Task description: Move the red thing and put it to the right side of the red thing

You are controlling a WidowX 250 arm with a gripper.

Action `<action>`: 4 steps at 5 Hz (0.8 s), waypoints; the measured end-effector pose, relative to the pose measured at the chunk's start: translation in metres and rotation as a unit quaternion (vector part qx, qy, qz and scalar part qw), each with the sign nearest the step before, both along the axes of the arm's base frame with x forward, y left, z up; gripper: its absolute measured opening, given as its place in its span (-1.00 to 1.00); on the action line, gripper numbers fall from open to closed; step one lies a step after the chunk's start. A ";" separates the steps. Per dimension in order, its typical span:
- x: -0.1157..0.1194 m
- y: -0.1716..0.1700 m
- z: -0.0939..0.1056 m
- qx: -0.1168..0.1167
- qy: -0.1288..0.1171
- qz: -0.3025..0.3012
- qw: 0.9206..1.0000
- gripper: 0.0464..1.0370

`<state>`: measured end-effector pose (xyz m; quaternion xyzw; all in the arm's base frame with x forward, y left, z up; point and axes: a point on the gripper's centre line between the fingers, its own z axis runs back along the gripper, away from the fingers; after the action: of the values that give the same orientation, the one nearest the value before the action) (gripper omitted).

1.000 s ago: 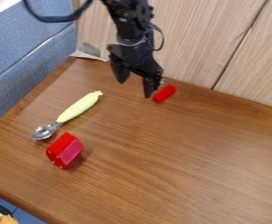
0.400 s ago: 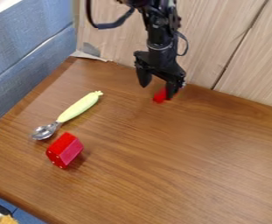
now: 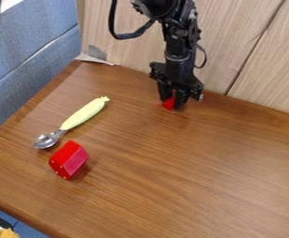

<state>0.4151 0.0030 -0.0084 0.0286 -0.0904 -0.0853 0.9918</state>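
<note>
The black arm (image 3: pixel 177 44) hangs down near the surface's (image 3: pixel 202 186) back edge, its pincer (image 3: pixel 173 103) closed on a small red cylinder (image 3: pixel 168 103); a red block (image 3: pixel 68 159) lies toward the left corner.

fixed camera view from above the brown wood-grain desk (image 3: pixel 190 186), facing down at a slant toward upright pale wood-grain panels (image 3: pixel 239 32), fairly near, the desk cut off at right and bottom

The end effector (image 3: pixel 172 102) grips a red piece (image 3: pixel 168 103) (red block (image 3: pixel 67 157) well apart).
</note>
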 end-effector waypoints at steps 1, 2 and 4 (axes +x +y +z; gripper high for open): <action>0.001 0.001 0.000 0.001 0.000 0.002 1.000 -0.53; -0.001 -0.001 0.000 -0.005 0.001 0.008 1.000 -0.53; -0.011 0.006 0.050 0.015 -0.050 0.024 0.998 -0.53</action>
<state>0.4038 0.0086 0.0416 0.0500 -0.1376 -0.0614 0.9873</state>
